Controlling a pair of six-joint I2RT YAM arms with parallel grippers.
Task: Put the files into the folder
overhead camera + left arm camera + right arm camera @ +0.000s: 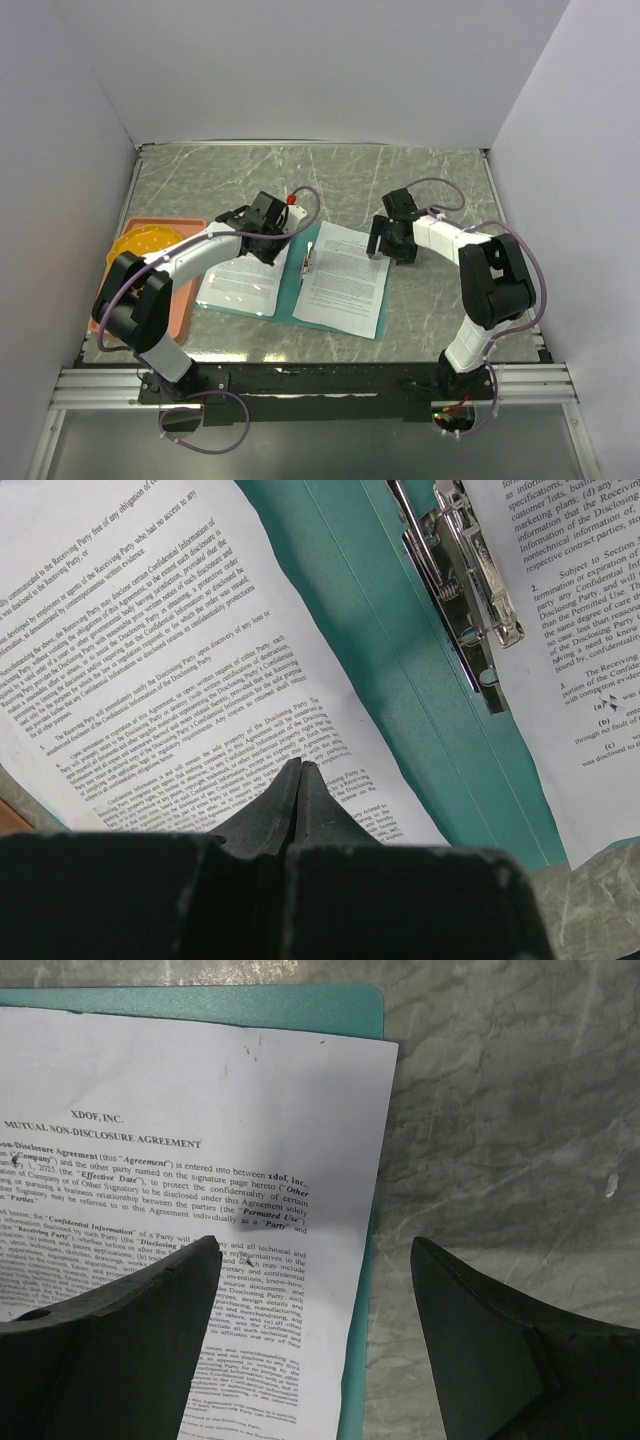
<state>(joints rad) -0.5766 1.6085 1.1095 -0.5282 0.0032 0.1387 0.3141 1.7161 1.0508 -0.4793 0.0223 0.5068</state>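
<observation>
The teal-green folder (292,292) lies open on the marble table, its metal clip (468,585) at the spine. One printed sheet (345,278) lies on its right half and another sheet (243,283) on its left half. My left gripper (268,243) is shut and empty, its tips resting over the left sheet (160,690) near the spine. My right gripper (392,240) is open above the far right corner of the right sheet (190,1160); the sheet's edge and the folder's edge (352,1400) lie between its fingers.
A salmon-orange tray (182,300) with a yellow object (140,245) sits at the left edge, beside the left arm. A small red object (292,198) lies just behind the left gripper. White walls close in the table on three sides.
</observation>
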